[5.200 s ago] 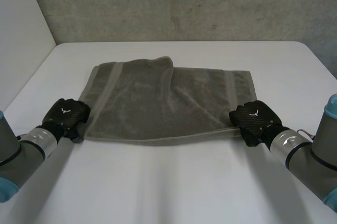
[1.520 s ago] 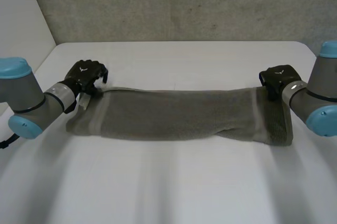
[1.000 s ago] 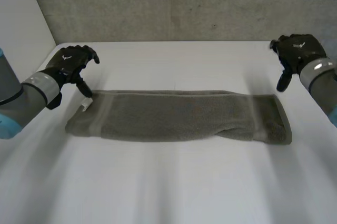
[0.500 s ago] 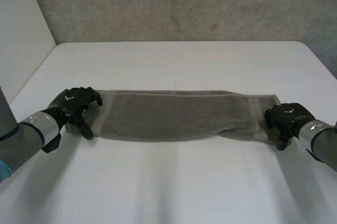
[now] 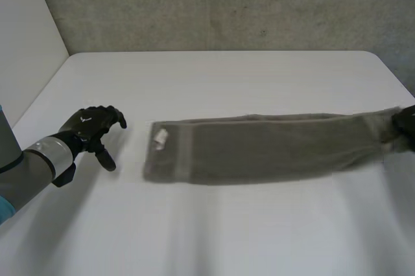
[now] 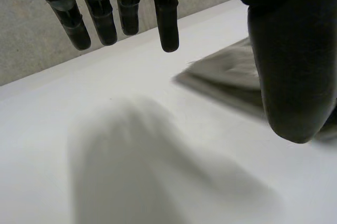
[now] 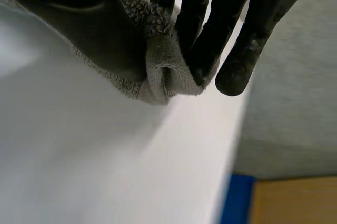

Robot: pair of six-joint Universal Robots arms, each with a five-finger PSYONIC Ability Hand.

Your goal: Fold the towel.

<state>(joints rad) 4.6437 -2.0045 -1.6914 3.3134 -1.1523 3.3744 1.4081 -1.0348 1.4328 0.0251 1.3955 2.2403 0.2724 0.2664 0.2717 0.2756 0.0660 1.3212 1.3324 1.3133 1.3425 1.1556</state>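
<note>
Left hand (image 5: 89, 131) hangs open over the table (image 5: 214, 81), fingers relaxed, holding nothing. The danger: only the right hand (image 7: 210, 19) pinches the towel (image 5: 272, 149), so a one-sided tug could skew the long fold or drag it off the table. One towel end lies apart, beyond the left fingertips; the other is bunched between right thumb and fingers.

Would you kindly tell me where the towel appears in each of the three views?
Head view: the towel lies as a long strip, its end at the right hand.
Left wrist view: the towel lies beside the left hand.
Right wrist view: the towel is pinched in the right hand.
Shared landmark: the white table.
</note>
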